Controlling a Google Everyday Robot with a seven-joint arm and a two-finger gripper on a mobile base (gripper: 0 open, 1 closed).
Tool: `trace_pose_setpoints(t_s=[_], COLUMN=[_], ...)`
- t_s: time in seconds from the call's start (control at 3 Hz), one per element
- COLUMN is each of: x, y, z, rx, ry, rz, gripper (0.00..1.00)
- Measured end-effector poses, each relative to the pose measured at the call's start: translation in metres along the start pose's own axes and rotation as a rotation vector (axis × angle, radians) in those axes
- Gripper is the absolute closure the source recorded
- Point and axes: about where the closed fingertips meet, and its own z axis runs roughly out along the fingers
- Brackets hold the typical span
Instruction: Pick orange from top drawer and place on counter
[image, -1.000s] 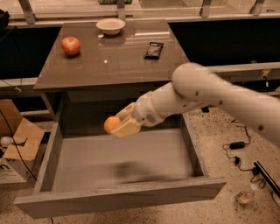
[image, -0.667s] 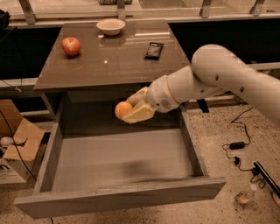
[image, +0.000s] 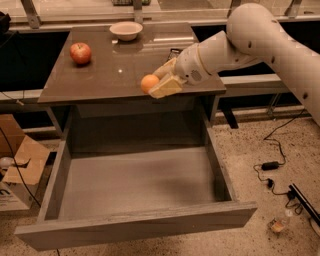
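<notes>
The orange (image: 148, 82) is small and round, held between my gripper's (image: 156, 82) pale fingers (image: 166, 87) over the front edge of the counter (image: 100, 70). The gripper is shut on the orange, and my white arm reaches in from the upper right. The counter is a glossy brown-grey tabletop. The top drawer (image: 135, 220) stands pulled wide open below it, grey wood-grain, with nothing visible inside.
A red apple (image: 80, 52) sits at the counter's back left. A white bowl (image: 126, 30) sits at the back centre. A dark object behind my arm is mostly hidden. A cardboard box (image: 17, 170) stands on the floor at left; cables (image: 272, 165) lie on the floor at right.
My gripper has carried the orange up out of the drawer space and towards the counter, from below counter level to the counter's front edge.
</notes>
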Motion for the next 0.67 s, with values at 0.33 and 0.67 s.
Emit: trace_pose_setpoints(t_s=[0.33,0.67], x=[-0.008,-0.008], y=[-0.036,-0.062], z=[0.011,0.036], rx=[0.050,0.063], ry=[-0.002,-0.007], rz=[0.031,0.090], gripper=[1.00,1.00])
